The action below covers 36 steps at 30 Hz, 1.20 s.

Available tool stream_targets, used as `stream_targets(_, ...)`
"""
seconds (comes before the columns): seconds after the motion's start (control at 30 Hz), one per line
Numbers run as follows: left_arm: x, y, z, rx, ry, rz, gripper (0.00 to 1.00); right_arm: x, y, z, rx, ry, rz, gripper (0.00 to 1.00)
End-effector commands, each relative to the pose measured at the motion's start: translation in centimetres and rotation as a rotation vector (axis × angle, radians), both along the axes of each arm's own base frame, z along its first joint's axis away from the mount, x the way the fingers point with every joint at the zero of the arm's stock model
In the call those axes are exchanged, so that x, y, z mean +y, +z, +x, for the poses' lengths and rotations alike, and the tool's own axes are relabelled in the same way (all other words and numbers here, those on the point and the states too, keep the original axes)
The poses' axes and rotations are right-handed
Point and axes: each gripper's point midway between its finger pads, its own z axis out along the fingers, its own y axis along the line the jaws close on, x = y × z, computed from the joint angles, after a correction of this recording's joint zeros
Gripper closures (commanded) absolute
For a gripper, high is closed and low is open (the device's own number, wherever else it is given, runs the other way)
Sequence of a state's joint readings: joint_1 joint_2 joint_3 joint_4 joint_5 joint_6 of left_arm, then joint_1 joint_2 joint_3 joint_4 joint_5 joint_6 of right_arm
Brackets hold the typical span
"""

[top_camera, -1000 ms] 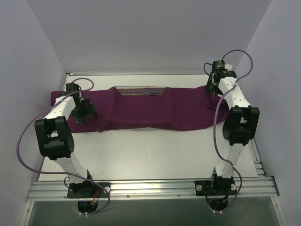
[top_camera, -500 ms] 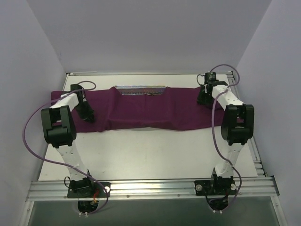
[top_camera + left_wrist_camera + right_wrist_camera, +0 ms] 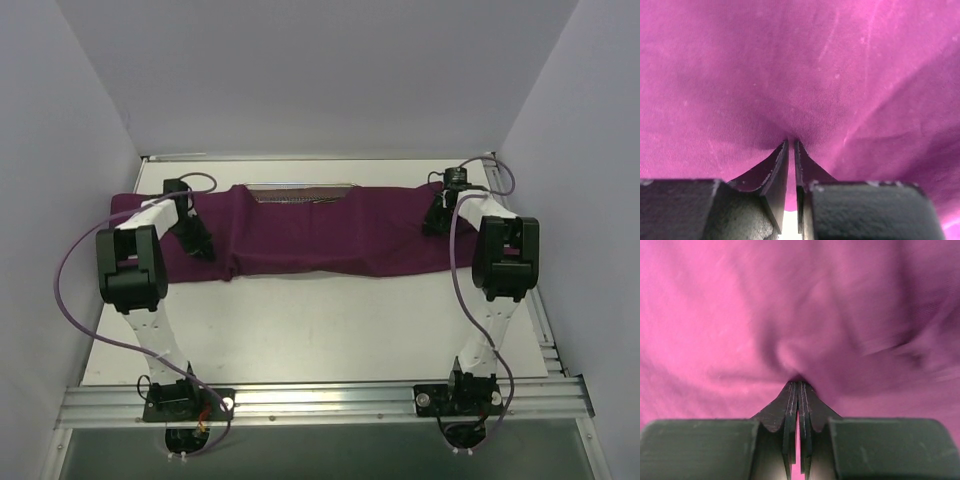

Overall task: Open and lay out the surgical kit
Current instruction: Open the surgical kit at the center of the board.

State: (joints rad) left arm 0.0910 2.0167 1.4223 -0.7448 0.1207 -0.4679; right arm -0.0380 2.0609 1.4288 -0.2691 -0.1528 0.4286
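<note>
The dark purple cloth wrap (image 3: 320, 235) lies spread in a wide band across the far half of the table. At its far middle the silver wire-mesh tray (image 3: 300, 192) peeks out, with slim silver instruments (image 3: 322, 200) on it. My left gripper (image 3: 200, 243) sits on the cloth's left part, shut on a pinch of cloth (image 3: 791, 135) between its fingers (image 3: 774, 170). On the right end of the cloth, my right gripper (image 3: 434, 222) is shut on a fold of it (image 3: 799, 371). Both wrist views are filled with purple cloth.
The white table top (image 3: 320, 320) lies bare in front of the cloth. Grey walls close in on the left, right and back. A metal rail (image 3: 320, 400) with both arm bases runs along the near edge. Purple cables loop beside each arm.
Both grippers have come down onto the cloth and shut on it. The left arm stayed over the cloth's left part, and the right gripper moved down onto the cloth's right end.
</note>
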Motion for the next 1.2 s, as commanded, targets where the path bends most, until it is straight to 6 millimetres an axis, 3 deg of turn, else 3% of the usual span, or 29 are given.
stream_targets(0.0, -3.6, -2.1, 0.2, 0.032, -0.045, -0.062, 0.81, -5.5, -4.7, -3.2, 0.17, -0.085, -0.138, 1.0)
stream_targets(0.07, -4.3, -2.3, 0.5, 0.033, -0.048, -0.067, 0.81, -6.7, -5.0, -3.2, 0.186, -0.09, -0.17, 1.0)
stream_targets(0.1, -5.7, -2.3, 0.6, 0.035, -0.077, -0.067, 0.81, -7.4, -5.1, -3.2, 0.19, -0.099, -0.179, 1.0)
stream_targets(0.4, -6.5, -2.0, 2.4, 0.022, -0.082, -0.072, 0.81, -11.5, -5.5, -4.9, 0.251, -0.187, -0.215, 1.0)
stream_targets(0.5, -5.3, -1.6, 2.7, 0.015, -0.073, -0.04, 0.8, -11.7, -5.4, -5.0, 0.251, -0.166, -0.212, 1.0)
stream_targets(0.57, -4.4, -1.4, 3.0, 0.013, -0.07, -0.025, 0.75, -11.5, -5.3, -6.1, 0.282, -0.151, -0.211, 1.0)
stream_targets(0.7, -0.3, -0.9, 3.6, 0.01, -0.016, -0.003, 0.75, -12.6, -4.7, -6.9, 0.281, -0.103, -0.269, 1.0)
stream_targets(0.8, 1.4, 1.5, 4.2, -0.04, -0.007, 0.036, 0.73, -11.7, -4.3, -5.5, 0.239, -0.09, -0.204, 0.99)
stream_targets(0.87, 2.2, 2.8, 4.7, -0.072, 0.004, 0.062, 0.71, -11.6, -2.3, -3.1, 0.171, -0.097, -0.19, 0.96)
stream_targets(0.9, 2.6, 3.9, 5.3, -0.1, 0.012, 0.068, 0.7, -11.5, -1.3, -2.2, 0.143, -0.117, -0.187, 0.91)
stream_targets(0.93, 2.8, 4.2, 5.5, -0.108, 0.026, 0.07, 0.7, -11.1, 0.5, -0.8, 0.083, -0.122, -0.154, 0.87)
stream_targets(1.0, 3.0, 4.7, 6.0, -0.128, 0.041, 0.067, 0.69, -10.9, 2.2, 0.4, 0.031, -0.153, -0.128, 0.7)
stream_targets(1.03, 3.0, 4.9, 6.3, -0.143, 0.05, 0.06, 0.69, -10.8, 3.4, 1.2, -0.004, -0.155, -0.12, 0.68)
stream_targets(1.17, 2.3, 6.1, 6.8, -0.196, 0.052, 0.021, 0.61, -8.7, 5.3, 2.9, -0.054, -0.109, -0.07, 0.54)
